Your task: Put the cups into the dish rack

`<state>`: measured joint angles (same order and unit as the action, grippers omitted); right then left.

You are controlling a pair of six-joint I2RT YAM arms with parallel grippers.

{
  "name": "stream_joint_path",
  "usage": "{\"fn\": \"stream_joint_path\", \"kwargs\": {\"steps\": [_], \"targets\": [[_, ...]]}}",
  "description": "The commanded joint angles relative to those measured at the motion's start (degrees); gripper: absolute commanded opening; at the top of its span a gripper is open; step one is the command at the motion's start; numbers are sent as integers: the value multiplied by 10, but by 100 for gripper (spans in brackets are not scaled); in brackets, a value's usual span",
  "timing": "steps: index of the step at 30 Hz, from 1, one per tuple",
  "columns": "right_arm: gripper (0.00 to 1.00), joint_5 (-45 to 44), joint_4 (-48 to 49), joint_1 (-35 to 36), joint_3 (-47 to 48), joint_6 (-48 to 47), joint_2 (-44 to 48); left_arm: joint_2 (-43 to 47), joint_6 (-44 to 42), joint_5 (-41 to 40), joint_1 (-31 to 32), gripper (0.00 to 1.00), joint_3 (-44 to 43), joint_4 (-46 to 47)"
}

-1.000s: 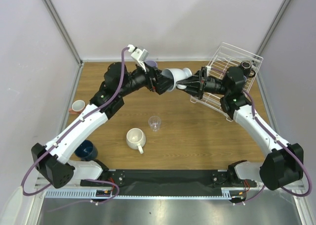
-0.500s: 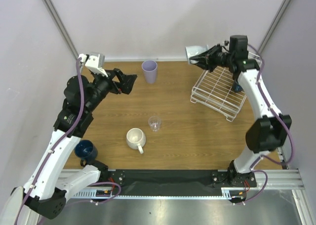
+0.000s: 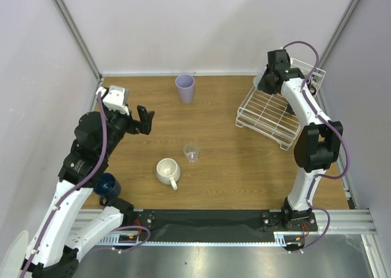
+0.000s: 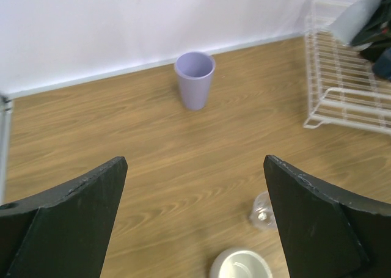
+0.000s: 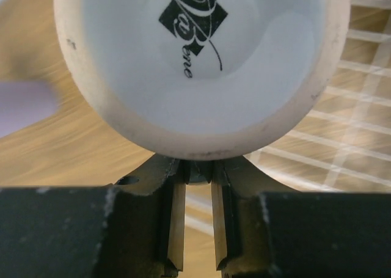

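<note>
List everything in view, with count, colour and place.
tumbler: one, lavender, upright, far edge
glass: one, clear, mid-table
cream mug: one, cream, just nearer than the glass
navy cup: one, navy, near left
pale mug: one, bluish white, held at the rack's far left corner
dish rack: one, white wire, far right
table: one, brown wood
left gripper: one, black, open
right gripper: one, black, gripping the pale mug

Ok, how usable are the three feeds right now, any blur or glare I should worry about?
Right wrist: the pale mug fills the frame fairly sharp, but the dish rack wires and wood behind it are blurred. Left wrist: lavender tumbler crisp, the black jaws fill the bottom corners, clear glass hard to read. Top: even light, soft shadows, no glare.
</note>
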<state>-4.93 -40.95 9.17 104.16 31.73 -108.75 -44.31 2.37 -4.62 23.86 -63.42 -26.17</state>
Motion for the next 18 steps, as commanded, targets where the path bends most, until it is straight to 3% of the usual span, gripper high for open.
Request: {"fn": "stream_joint_path", "kwargs": {"steps": [1, 8, 18], "targets": [[0, -157, 82, 7, -2, -92, 3, 6, -47, -42, -3, 100, 5, -27], [0, -236, 114, 3, 26, -137, -52, 3, -56, -47, -3, 100, 13, -31], [0, -249, 135, -20, 102, -175, -151, -4, -47, -86, -5, 100, 10, -63]]}}
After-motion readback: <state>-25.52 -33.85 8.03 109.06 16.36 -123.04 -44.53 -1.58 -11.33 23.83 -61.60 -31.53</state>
